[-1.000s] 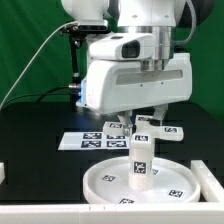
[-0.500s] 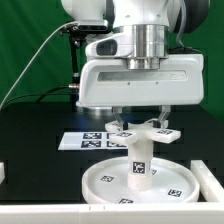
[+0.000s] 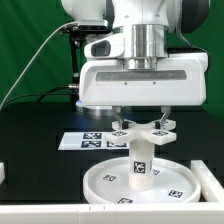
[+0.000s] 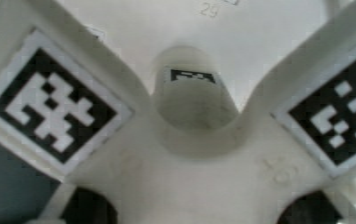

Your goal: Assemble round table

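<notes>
The large round disc (image 3: 100,178) lies flat on the black table near the front. The short cylindrical leg (image 3: 140,165) stands upright in its centre, tag facing the camera. My gripper (image 3: 140,120) hangs straight above it, shut on the cross-shaped foot (image 3: 143,131). The foot is level at the leg's top; I cannot tell whether they touch. In the wrist view the foot (image 4: 193,175) fills the frame with two tagged arms, and the leg (image 4: 193,95) shows beyond its middle. Two dark fingertips show at the edge.
The marker board (image 3: 88,141) lies on the table behind the disc. A small white piece (image 3: 3,172) is at the exterior view's left edge. A white rail (image 3: 40,212) runs along the table's front. A white part (image 3: 213,178) is at the right edge.
The hand has turned from an angled pose to square-on, taking the cross-shaped foot round with it above the leg. Over the last half second it has barely moved.
</notes>
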`<state>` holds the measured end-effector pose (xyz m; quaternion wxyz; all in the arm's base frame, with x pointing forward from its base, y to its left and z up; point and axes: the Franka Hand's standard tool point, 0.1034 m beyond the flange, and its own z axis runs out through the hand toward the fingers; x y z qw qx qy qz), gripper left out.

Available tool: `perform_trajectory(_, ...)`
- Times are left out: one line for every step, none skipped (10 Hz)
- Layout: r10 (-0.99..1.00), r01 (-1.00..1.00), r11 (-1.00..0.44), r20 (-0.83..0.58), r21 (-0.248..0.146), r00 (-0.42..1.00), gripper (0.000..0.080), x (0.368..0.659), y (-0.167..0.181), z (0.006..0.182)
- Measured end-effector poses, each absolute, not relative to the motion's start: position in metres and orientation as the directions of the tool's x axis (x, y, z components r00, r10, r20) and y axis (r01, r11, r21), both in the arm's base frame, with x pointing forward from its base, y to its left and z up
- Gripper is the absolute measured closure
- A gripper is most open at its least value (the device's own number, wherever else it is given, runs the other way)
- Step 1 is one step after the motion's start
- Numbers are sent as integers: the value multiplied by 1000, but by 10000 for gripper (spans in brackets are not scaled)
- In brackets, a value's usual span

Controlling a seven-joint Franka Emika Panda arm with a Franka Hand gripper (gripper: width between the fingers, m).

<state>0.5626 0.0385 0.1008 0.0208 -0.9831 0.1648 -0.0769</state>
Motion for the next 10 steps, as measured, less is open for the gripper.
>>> perform_trajectory(-494, -485, -869, 130, -94, 860, 359, 563, 37, 101)
perform_trajectory(-620, -609, -785, 111, -118, 777, 359, 563, 37, 102)
perform_trajectory(-726, -713, -687, 79, -143, 683, 359, 562, 37, 102)
perform_trajectory(-798, -784, -601, 51, -159, 601, 359, 561, 37, 102)
perform_trajectory(-857, -842, -513, 34, -167, 515, 359, 561, 38, 101)
perform_trajectory(-884, -868, -465, 30, -171, 467, 359, 560, 38, 102)
perform_trajectory(-876, -861, -479, 32, -170, 481, 359, 560, 38, 102)
perform_trajectory(-857, -842, -512, 38, -168, 514, 262, 560, 39, 101)
perform_trajectory(-849, -835, -525, 31, -167, 527, 176, 561, 43, 106)
perform_trajectory(-804, -790, -590, 35, -165, 593, 176, 561, 46, 113)
